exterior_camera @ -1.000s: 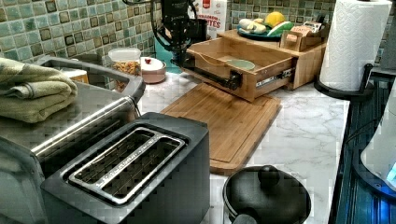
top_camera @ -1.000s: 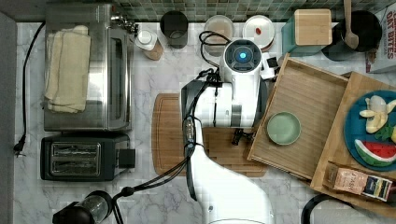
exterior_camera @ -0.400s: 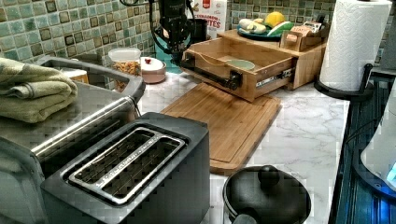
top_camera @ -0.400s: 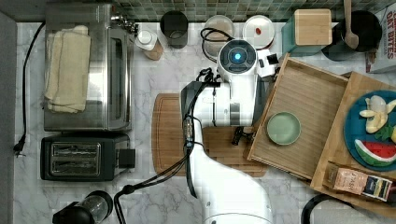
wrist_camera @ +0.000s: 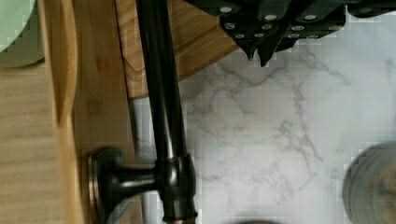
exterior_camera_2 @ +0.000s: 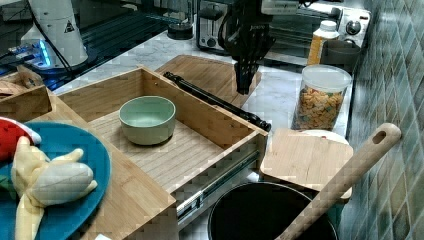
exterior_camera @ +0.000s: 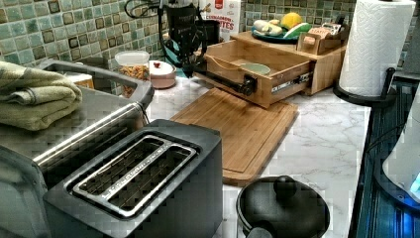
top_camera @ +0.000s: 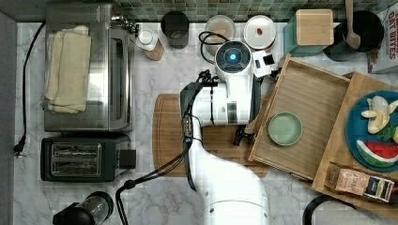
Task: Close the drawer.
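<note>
Hovering closed, the hand (wrist_camera: pixel 259 55) nears the bamboo-grained drawer's (exterior_camera_2: pixel 200 147) dark cylindrical handle (wrist_camera: pixel 161 93).

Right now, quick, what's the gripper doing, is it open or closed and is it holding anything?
Gripper: shut, fingertips together, holding nothing, over the marble beside the drawer's black handle.
</note>
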Action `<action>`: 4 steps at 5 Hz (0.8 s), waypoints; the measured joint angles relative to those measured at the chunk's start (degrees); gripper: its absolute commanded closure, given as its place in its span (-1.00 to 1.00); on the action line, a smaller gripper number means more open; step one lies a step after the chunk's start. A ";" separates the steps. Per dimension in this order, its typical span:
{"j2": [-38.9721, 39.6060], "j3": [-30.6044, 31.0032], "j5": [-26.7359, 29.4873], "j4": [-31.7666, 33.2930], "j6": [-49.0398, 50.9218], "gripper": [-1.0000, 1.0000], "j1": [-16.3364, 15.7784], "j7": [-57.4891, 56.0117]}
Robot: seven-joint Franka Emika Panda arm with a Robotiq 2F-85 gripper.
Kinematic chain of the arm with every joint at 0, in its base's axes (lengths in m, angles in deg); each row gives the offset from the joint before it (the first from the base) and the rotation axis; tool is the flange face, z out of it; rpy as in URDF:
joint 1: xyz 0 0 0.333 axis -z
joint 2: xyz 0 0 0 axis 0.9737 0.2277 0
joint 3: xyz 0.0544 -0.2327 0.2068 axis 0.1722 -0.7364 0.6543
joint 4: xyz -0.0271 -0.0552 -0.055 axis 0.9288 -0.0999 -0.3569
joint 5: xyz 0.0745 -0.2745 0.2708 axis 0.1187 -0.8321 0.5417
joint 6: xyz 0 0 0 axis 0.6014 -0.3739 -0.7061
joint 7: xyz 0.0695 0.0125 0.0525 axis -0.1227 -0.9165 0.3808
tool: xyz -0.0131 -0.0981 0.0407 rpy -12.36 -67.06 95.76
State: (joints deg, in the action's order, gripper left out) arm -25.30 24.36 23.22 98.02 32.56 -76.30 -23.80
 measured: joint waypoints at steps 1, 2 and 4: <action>2.00 -0.01 -1.22 0.00 0.03 1.00 -0.04 0.00; 3.20 -0.23 -1.66 0.06 1.43 1.00 -0.08 -0.04; 3.32 -0.57 -3.04 0.06 8.59 1.00 -0.08 -0.04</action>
State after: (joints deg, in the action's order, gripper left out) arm -21.98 23.79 20.18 98.08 41.15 -76.38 -23.84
